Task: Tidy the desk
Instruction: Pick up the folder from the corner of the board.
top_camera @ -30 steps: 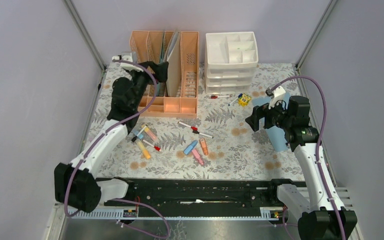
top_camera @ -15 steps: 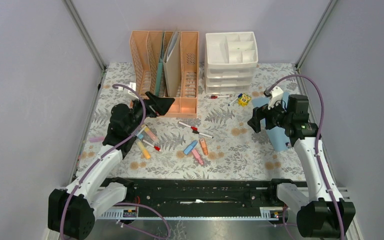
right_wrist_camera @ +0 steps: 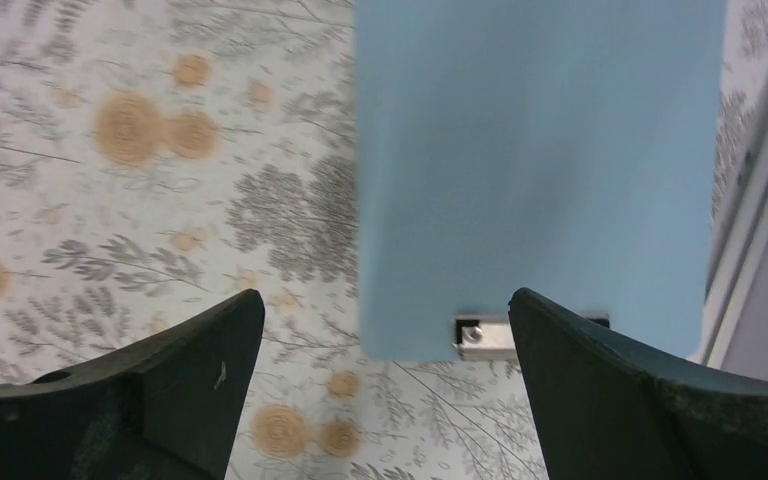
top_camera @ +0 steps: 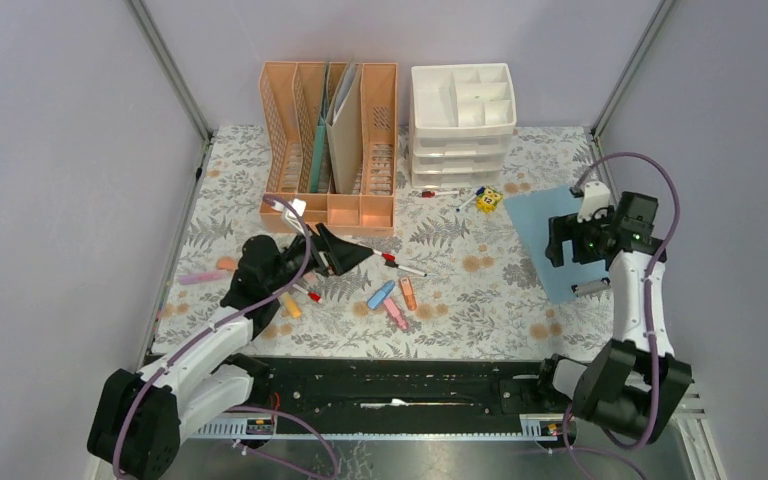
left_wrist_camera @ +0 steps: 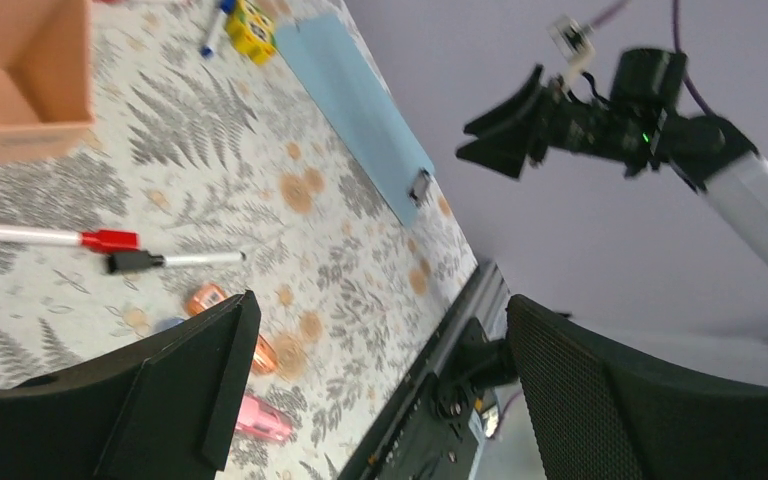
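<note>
Table (top_camera: 480,290) fills enclosure floor; walls close on left, right and back, black rail along near edge. Bare stretch mid-right, between highlighters (top_camera: 392,300) and blue clipboard (top_camera: 532,225) lying flat by right edge. Cloth pale, with grey ferns and orange flowers. Peach rack (top_camera: 300,110) at back holds folders (top_camera: 345,120) upright; white drawer unit (top_camera: 463,100) just beside it. Left gripper (top_camera: 348,250) fingers apart, empty, near pens (top_camera: 405,266). Right gripper (top_camera: 572,240) fingers apart, empty, above clipboard's clip end.
</note>
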### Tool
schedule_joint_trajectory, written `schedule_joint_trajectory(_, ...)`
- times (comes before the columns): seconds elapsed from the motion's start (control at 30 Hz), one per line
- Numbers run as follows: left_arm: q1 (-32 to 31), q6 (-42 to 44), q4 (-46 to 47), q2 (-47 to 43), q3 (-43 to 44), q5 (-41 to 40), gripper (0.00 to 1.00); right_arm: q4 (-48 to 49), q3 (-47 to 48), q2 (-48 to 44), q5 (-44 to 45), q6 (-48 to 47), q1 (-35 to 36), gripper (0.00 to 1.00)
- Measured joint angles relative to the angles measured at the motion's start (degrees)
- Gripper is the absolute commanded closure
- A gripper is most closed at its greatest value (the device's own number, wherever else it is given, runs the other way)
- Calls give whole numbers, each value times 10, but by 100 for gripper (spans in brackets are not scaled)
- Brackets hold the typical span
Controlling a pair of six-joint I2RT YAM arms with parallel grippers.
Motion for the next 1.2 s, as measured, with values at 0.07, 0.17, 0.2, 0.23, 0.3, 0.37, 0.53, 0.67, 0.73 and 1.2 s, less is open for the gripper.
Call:
schedule_joint_trajectory(0.07, -24, -2, 18, 0, -14, 2, 1, -1, 0, 28, -1, -18, -42, 0)
schedule_joint_trajectory(0.17, -55, -3, 41, 1, -31, 2, 1, -2, 3, 75, -2, -43, -101, 0)
schedule_joint_trajectory(0.2, -63, -3, 46, 2, -34, 1, 1, -2, 5, 87, -2, -49, -113, 0)
schedule_joint_trajectory(0.23, -73, -2, 49, 3, -37, 0, 1, -3, 7, 101, -2, -56, -127, 0)
schedule_joint_trajectory(0.3, -92, 2, 59, 8, -42, -5, 1, -3, 14, 132, -5, -71, -153, 0)
schedule_joint_trajectory(0.37, -106, 4, 64, 12, -45, -10, 1, -3, 23, 161, -6, -85, -172, 0)
schedule_joint_trajectory(0.53, -136, 8, 87, 26, -61, -26, 1, -2, 52, 221, -4, -109, -193, 0)
schedule_joint_trajectory(0.67, -148, 9, 100, 43, -69, -36, 1, 3, 68, 250, -4, -119, -195, 0)
schedule_joint_trajectory(0.73, -152, 10, 107, 52, -71, -40, 1, 7, 69, 260, -3, -121, -195, 0)
schedule_joint_trajectory(1.2, -171, 12, 137, 110, -72, -50, 1, 32, 99, 361, -2, -127, -197, 0)
